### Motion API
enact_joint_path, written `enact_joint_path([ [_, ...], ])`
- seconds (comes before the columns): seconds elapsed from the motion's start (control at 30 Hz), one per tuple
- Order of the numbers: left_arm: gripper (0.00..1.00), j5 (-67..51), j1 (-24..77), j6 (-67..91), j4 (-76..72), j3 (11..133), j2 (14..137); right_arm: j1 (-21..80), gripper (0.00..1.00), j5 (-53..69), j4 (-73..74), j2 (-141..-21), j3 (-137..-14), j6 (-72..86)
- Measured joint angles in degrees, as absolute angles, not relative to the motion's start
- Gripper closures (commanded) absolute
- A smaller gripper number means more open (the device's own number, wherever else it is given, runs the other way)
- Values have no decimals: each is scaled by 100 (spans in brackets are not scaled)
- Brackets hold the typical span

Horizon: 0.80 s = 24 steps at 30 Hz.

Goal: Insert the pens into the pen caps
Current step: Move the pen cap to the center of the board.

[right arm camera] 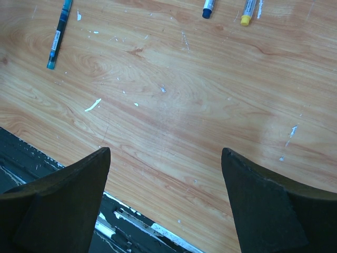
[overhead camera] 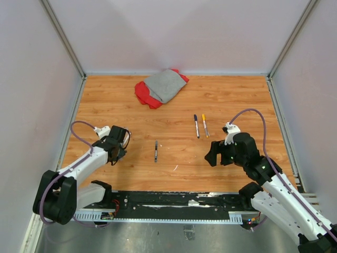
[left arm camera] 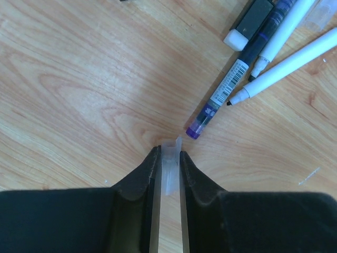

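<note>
"Pens (right arm camera: 58,34) first: where do they lie on your screens?"

"Three show from above on the wooden bench (overhead camera: 105,105). A dark pen (overhead camera: 156,151) lies alone near the middle. A black-ended pen (overhead camera: 196,126) and a yellow-ended pen (overhead camera: 205,125) lie side by side, just apart, farther back and to my right. My left wrist camera shows three more bunched together: a barcoded pen (left arm camera: 231,87) with a purple end, and two white pens (left arm camera: 281,37) just beside it, tips bare."

"What is the left end effector (left arm camera: 168,155) doing?"

"It is clamped on a small clear tube (left arm camera: 171,143). Both fingers (left arm camera: 142,176) press its sides, and its end pokes out past them, near the purple end of the barcoded pen. I take it for a pen cap, but the view is too tight for me to be sure."

"And the right end effector (right arm camera: 164,153)?"

"I have it hanging over bare wood, nearer to me than the paired pens, fingers spread wide with nothing between them. Its camera catches the dark pen at upper left and white scraps (right arm camera: 93,105) scattered over the boards."

"Anything else on the bench?"

"A red and grey cloth (overhead camera: 160,87), bunched at the back edge."
</note>
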<state>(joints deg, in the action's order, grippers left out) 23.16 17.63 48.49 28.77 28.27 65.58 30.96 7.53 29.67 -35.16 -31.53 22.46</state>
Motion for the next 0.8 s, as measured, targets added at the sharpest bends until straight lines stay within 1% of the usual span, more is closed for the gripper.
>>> enact_joint_path([
  [0.1,86,2145,1758,4851,2840,2709,6348,3096,14,753,2952,-3514,-3153,2246],
  [0.2,87,1949,1782,4853,2832,2663,6243,3096,14,753,2941,-3514,-3153,2248],
  [0.33,87,1857,2281,4947,2801,2718,6326,3096,13,753,2939,-3516,-3153,2250],
  [0.5,87,1643,3114,5006,2464,3050,6923,3096,13,753,2917,-3516,-3133,2255],
  [0.7,86,1441,3708,4908,2023,3629,7787,3096,13,753,2899,-3516,-3111,2274],
  [0.8,81,1424,3905,4818,1905,3850,8018,3096,13,753,2897,-3516,-3109,2274],
])
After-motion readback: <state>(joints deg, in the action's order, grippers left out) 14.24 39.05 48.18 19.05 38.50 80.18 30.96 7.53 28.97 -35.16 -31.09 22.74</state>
